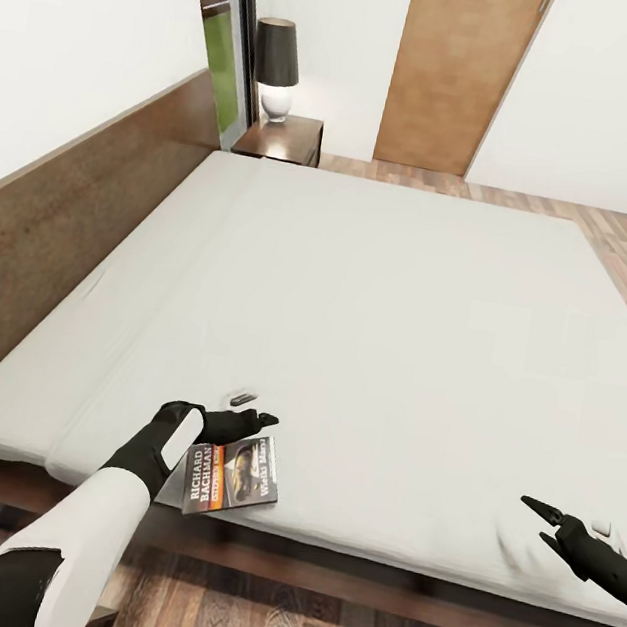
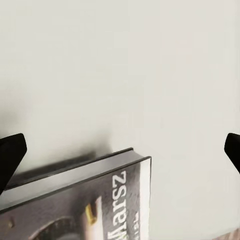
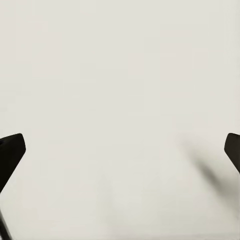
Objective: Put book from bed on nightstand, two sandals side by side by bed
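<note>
The book, its cover reading "RICHARD BACHMAN" and "Marsz", lies at the bed's near edge under the left gripper, fingers spread; right gripper spread too.

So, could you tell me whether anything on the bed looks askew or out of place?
Only the book: it lies flat near the mattress's front edge, turned at a slant to that edge. The open left gripper hovers just above it. The rest of the bed looks smooth and undisturbed.
</note>
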You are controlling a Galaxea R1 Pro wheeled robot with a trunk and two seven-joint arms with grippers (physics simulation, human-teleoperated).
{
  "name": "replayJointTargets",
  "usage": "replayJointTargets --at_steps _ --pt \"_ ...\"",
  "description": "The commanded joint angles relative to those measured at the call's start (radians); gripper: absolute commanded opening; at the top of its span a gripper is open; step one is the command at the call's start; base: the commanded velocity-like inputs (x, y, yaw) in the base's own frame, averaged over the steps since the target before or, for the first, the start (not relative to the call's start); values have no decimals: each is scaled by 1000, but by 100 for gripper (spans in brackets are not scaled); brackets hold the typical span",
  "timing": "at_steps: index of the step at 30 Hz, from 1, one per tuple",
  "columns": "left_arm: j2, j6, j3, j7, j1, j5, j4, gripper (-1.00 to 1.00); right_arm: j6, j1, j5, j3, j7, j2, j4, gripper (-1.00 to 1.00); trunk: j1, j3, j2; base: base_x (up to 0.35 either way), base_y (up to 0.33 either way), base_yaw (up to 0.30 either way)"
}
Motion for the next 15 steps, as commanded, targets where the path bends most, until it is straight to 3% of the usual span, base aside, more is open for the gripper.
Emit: replayJointTargets --at_steps 1,15 --pt "-1 8 7 -2 0 -2 -1 100 7 -1 -4 -2 0 0 0 100 0 -1 0 0 0 0" --pt "-1 8 8 -2 0 -2 -1 100 7 -1 -4 -2 0 0 -1 100 0 -1 0 0 0 0"
